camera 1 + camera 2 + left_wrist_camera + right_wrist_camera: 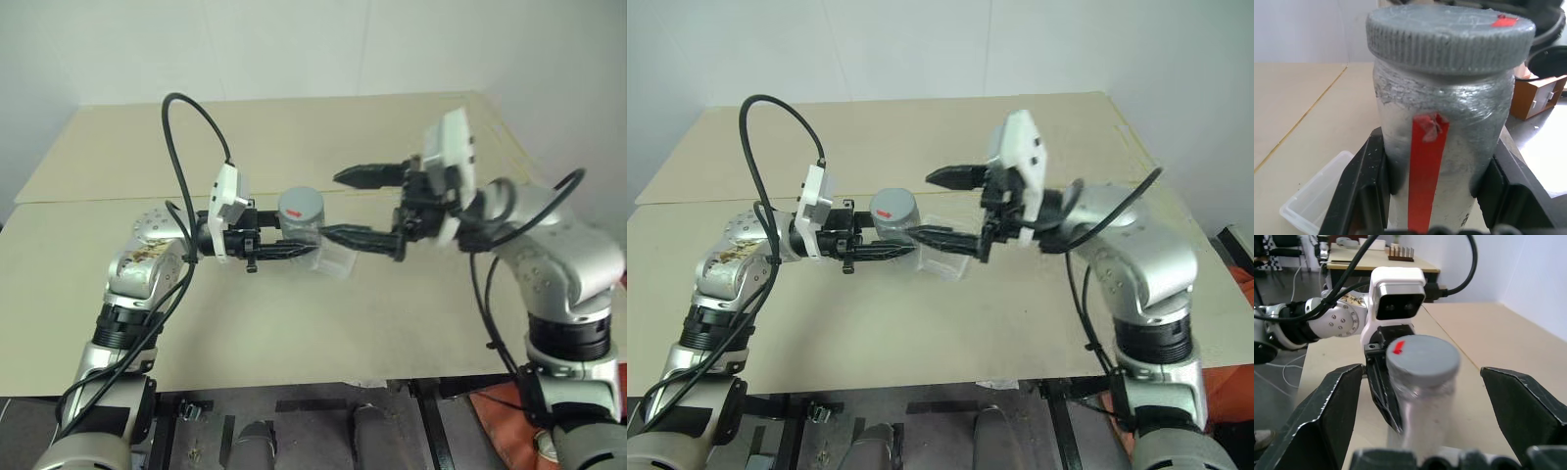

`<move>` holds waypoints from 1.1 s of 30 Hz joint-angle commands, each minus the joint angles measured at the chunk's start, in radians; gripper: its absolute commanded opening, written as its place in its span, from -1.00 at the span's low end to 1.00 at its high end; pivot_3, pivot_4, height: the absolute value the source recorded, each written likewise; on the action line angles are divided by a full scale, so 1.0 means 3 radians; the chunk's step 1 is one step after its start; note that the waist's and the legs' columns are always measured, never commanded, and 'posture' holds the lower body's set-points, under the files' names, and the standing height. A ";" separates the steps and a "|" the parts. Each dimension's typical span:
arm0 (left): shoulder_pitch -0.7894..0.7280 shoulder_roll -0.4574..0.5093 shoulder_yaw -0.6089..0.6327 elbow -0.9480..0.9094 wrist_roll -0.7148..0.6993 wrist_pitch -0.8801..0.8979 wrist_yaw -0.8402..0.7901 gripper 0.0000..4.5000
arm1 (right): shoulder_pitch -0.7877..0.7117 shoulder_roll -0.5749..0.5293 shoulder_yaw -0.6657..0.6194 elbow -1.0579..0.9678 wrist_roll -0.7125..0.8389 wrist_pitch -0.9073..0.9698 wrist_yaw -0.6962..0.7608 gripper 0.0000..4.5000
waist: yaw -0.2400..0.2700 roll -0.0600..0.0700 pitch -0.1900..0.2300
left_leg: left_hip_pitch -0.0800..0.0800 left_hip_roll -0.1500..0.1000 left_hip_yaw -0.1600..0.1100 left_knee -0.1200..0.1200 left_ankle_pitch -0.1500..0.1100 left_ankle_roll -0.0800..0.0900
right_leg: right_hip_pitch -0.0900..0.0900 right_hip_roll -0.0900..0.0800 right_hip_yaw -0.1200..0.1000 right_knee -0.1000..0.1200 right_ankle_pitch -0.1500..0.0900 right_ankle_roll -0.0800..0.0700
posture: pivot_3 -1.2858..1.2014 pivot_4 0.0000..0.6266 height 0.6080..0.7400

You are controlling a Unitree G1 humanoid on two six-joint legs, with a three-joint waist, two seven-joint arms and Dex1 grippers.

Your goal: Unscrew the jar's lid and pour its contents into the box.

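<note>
My left gripper [297,247] is shut on the jar [303,228] and holds it upright above the table. The jar has a cloudy grey wall with a red strip [1425,166] down it. Its contents are hidden behind that wall. The grey ribbed lid [1422,360] with a small red mark sits on the jar. My right gripper [331,206] is open, level with the lid, one finger [1327,416] on each side of it and neither touching. The clear box [338,259] lies on the table just right of and below the jar, also seen as the box [1317,196] past the left fingers.
The beige table [294,127] stretches far behind the arms, with a seam across its whole width. Its front edge [294,387] runs close to me. A black cable [186,127] loops high above my left wrist.
</note>
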 commanded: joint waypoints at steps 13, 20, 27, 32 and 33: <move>-0.0120 -0.0063 -0.0047 -0.0076 -0.0071 0.0013 -0.0146 -0.14 | -0.0338 0.0478 0.0320 0.0272 -0.0182 -0.0016 -0.0494 0.98 | -0.0010 0.0000 0.0000 | 0.0001 0.0000 0.0000 0.0000 0.0000 0.0000 | 0.0000 0.0000 0.0000 0.0000 0.0000 0.0000 | 0.03 -0.52 1.00; -0.0163 -0.0005 -0.0007 -0.0071 -0.0094 0.0056 -0.0191 -0.14 | -0.0218 0.0355 0.0131 0.0288 -0.0162 -0.0046 -0.0463 0.98 | -0.0013 0.0000 0.0000 | 0.0001 0.0000 0.0000 -0.0001 0.0000 0.0000 | 0.0000 0.0000 0.0000 0.0000 0.0000 0.0000 | 0.03 -0.52 1.00; -0.0201 0.0068 -0.0005 -0.0028 -0.0097 0.0037 -0.0258 -0.14 | -0.0086 0.0093 -0.0076 0.0287 -0.0109 -0.0103 -0.0391 0.98 | -0.0012 0.0000 0.0000 | 0.0001 0.0000 -0.0001 -0.0001 0.0000 0.0000 | 0.0000 0.0000 0.0000 0.0000 0.0000 0.0000 | 0.03 -0.52 1.00; -0.0202 0.0108 0.0005 -0.0032 -0.0124 0.0042 -0.0299 -0.14 | -0.0026 -0.0019 -0.0186 0.0308 -0.0040 -0.0152 -0.0362 0.98 | -0.0013 0.0000 0.0000 | 0.0001 0.0000 0.0000 -0.0001 0.0000 0.0001 | 0.0000 0.0000 0.0000 -0.0001 0.0000 0.0000 | 0.03 -0.52 1.00; -0.0194 0.0120 0.0007 -0.0038 -0.0127 0.0040 -0.0313 -0.14 | -0.0004 -0.0045 -0.0198 0.0303 -0.0031 -0.0161 -0.0353 0.98 | -0.0011 0.0000 0.0000 | 0.0001 0.0000 0.0000 -0.0001 0.0000 0.0001 | 0.0000 0.0001 0.0000 -0.0001 0.0000 0.0000 | 0.03 -0.52 1.00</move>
